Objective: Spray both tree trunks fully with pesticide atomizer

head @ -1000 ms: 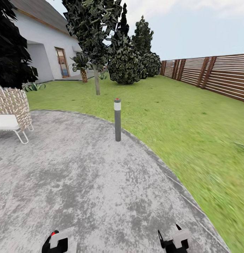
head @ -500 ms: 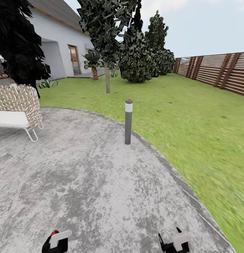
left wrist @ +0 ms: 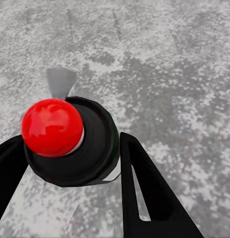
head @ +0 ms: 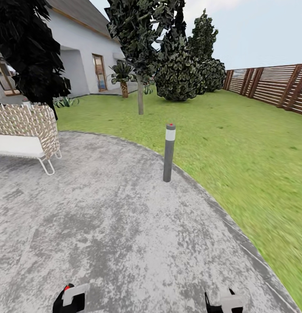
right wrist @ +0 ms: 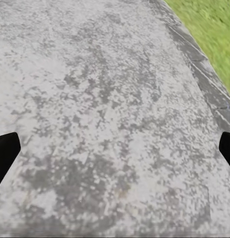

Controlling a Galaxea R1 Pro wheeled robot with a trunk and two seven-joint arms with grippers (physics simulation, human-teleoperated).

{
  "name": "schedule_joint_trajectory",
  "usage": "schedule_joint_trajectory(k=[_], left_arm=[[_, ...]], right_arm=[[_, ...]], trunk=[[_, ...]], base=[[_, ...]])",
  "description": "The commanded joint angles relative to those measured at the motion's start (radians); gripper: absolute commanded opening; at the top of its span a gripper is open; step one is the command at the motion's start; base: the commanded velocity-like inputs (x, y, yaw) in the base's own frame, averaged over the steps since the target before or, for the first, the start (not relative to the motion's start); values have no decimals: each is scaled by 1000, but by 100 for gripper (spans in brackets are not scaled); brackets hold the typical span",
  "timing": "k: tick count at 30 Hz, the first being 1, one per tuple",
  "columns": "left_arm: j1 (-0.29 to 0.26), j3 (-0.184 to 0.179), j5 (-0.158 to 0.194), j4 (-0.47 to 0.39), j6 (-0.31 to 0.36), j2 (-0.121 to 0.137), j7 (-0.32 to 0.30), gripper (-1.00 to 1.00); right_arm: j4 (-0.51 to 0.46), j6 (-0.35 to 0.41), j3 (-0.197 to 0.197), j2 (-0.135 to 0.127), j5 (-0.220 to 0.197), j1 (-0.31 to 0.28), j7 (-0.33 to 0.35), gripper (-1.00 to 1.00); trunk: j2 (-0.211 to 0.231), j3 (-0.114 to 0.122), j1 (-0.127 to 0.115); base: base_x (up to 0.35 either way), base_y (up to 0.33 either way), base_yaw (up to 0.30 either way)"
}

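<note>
My left gripper (left wrist: 72, 136) is shut on the pesticide atomizer (left wrist: 92, 148), whose black top and red ball (left wrist: 52, 126) sit between the two black fingers (left wrist: 142, 188). In the head view that gripper (head: 72, 300) sits at the bottom edge with the red spot beside it. My right gripper (head: 225, 303) is low at the right, and its wrist view shows it open (right wrist: 115, 148) over bare paving. Ahead on the garden lawn (head: 238, 143) stands a tall tree (head: 142, 30) with a straight pale grey trunk (head: 140, 98) and a dark green crown.
A grey bollard (head: 169, 152) stands at the paving's curved edge. A woven chair (head: 27, 130) sits to the left under a black-foliage tree (head: 31, 48). Dark shrubs (head: 181, 74), a small palm (head: 123, 78), a white house (head: 81, 56) and a slatted wooden fence (head: 277, 84) lie beyond.
The whole view has swung leftward, so the bollard, tree, chair and fence all sit further right in the picture. Both grippers keep their pose, the right one slightly lower in frame.
</note>
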Motion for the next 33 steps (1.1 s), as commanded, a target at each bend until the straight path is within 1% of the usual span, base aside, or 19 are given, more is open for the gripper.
schedule_joint_trajectory(k=[1, 4, 6, 11, 15, 25, 29, 33], left_arm=[[0, 0, 0, -1, 0, 0, 0, -100], [0, -2, -1, -2, 0, -1, 0, -100], [0, -2, -1, -3, 0, -1, 0, -100], [0, -3, -1, -4, 1, -3, 1, -100], [0, -3, -1, -4, 2, -4, 2, -100], [0, -4, -1, -3, 4, -4, 2, -100], [0, -3, -1, -2, 5, -3, 2, -100], [0, -3, -1, 0, 5, -3, 2, -100]], right_arm=[[5, 0, -1, 0, -1, 0, 0, 100], [9, 1, -8, -4, -10, 0, -1, 100], [6, 1, -23, -7, -36, 0, 1, 100], [4, -1, -27, -3, -55, 0, 6, 100], [6, -2, -27, -1, -55, 0, 5, 100], [12, -2, -27, 0, -54, 0, 3, 100], [13, -2, -27, 0, -54, 0, 3, 100], [13, -2, -26, 0, -54, 0, 4, 100]], trunk=[[0, 0, 0], [0, 0, 0], [0, 0, 0], [0, 0, 0], [0, -1, 0], [0, -13, 0], [0, -18, 0], [0, -23, 0]], base=[[13, 6, 1], [7, 3, 0], [2, 1, 0], [114, 66, 0], [242, 175, 43], [260, 187, 169], [195, 75, 192], [65, 14, 198]])
